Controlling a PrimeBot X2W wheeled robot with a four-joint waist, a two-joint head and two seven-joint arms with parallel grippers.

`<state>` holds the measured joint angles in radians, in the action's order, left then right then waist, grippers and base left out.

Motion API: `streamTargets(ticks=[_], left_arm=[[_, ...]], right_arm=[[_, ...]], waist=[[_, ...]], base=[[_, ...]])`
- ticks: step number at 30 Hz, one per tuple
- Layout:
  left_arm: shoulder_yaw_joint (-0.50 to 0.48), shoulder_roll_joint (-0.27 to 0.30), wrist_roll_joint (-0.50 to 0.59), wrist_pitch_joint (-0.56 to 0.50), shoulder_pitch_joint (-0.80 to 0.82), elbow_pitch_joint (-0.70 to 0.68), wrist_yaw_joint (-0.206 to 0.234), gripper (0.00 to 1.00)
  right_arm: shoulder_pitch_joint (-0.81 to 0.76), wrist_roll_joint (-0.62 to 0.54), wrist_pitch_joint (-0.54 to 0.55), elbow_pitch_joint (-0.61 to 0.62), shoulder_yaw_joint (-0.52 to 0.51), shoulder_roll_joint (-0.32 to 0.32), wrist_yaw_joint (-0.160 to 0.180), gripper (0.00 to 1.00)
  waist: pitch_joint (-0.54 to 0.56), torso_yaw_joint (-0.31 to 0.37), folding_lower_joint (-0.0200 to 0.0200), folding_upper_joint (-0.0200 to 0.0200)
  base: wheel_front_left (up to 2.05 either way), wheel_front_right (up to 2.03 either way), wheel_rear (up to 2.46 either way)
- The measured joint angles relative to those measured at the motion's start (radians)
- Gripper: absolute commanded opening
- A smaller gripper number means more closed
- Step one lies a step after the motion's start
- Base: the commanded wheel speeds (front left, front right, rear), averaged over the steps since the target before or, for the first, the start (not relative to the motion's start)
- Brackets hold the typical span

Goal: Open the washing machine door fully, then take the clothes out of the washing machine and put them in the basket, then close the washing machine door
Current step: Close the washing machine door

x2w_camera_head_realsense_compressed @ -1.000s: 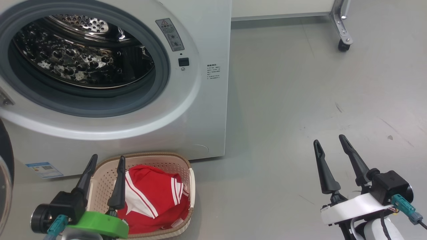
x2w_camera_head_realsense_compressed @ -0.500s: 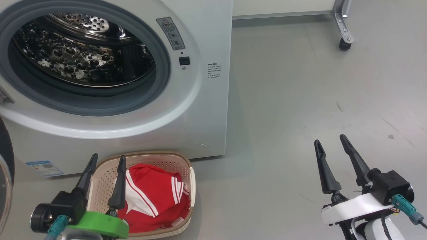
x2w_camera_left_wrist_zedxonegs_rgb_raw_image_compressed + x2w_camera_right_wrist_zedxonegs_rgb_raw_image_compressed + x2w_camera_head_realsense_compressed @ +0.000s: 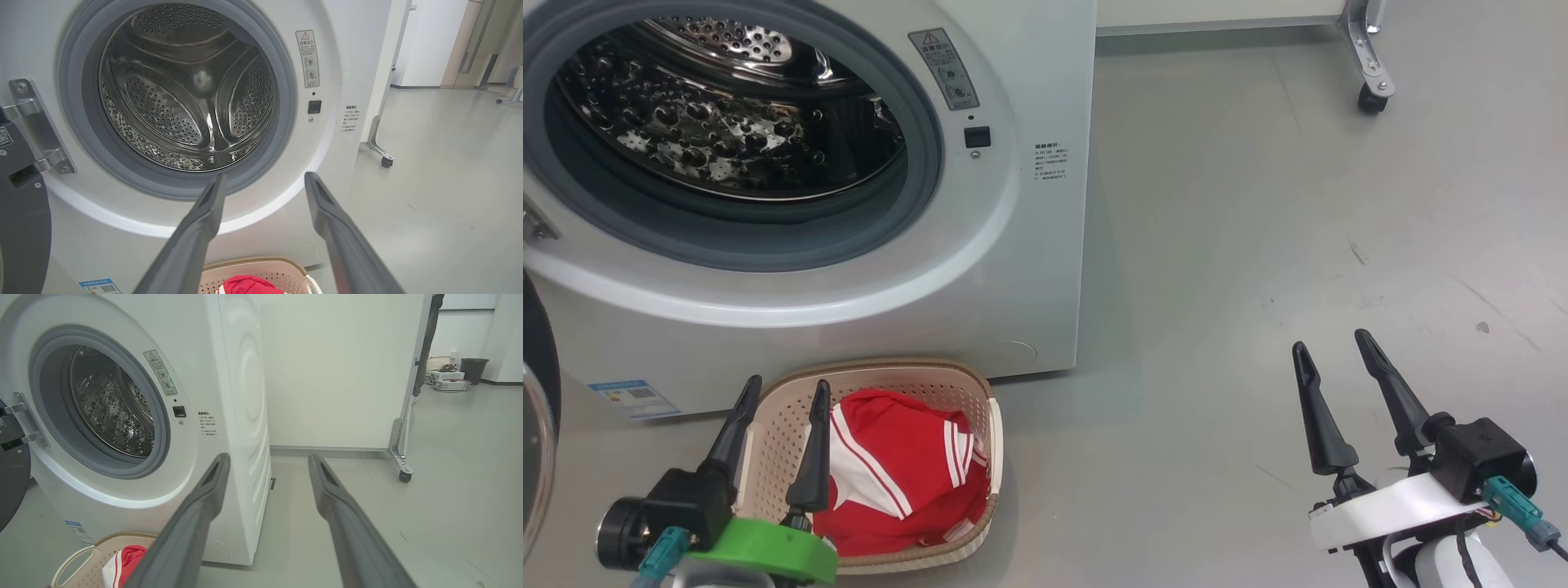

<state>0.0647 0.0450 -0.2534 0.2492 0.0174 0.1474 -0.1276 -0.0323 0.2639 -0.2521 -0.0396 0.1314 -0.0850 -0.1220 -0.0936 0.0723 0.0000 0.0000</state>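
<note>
Head view: the clothes [image 3: 898, 474] are seen in the basket [image 3: 882, 369], set on the floor [image 3: 1258, 204] before the washing machine [image 3: 1029, 269]; left fingers [image 3: 813, 457] and right fingers [image 3: 1319, 425] are held spread, empty. Left wrist view: the door [image 3: 20, 228] is swung open. Right wrist view: the drum [image 3: 118, 416] is exposed.

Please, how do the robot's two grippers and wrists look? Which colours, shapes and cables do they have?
The left gripper and the right gripper each have two long, dark, tapering fingers on a black block. The left wrist carries a bright green ring, the right wrist a white band. A teal cable connector plugs in at each wrist.
</note>
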Motion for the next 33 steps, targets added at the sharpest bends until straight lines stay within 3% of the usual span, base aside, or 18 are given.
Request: streamTargets(ticks=[33], left_arm=[[0.004,-0.001,0.052,0.0,0.0,-0.01,0.0,1.0]], right_arm=[[0.0,0.0,0.0,0.001,-0.001,0.0,0.0,1.0]], waist=[[-0.017,-0.004,0.0,0.0]], base=[[-1.09,1.09,0.0]])
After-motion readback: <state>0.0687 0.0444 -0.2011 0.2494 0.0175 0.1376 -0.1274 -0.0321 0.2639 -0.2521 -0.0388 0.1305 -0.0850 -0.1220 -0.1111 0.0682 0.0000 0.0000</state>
